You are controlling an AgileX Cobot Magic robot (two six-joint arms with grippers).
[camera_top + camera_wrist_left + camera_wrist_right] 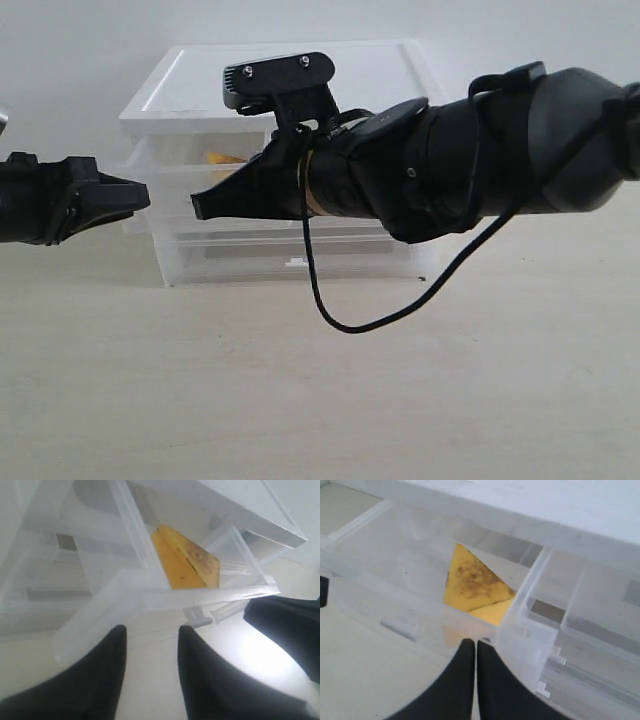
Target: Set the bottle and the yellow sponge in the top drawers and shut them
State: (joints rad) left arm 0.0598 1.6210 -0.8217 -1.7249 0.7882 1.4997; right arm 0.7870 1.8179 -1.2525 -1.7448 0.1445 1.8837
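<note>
Tapered right pincer (476, 643), mottled wedge sponge (472, 582)

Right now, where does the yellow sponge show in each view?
Exterior view: the yellow sponge is a sliver in the top left drawer.
Left wrist view: mid-picture, inside that pulled-out drawer.
Right wrist view: mid-picture, behind the drawer's clear front.
Shared landmark: the clear drawer cabinet.

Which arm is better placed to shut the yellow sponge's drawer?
Probably right: the right fingers, shut, point at the open drawer; the left fingers hang open off to the side.
</note>
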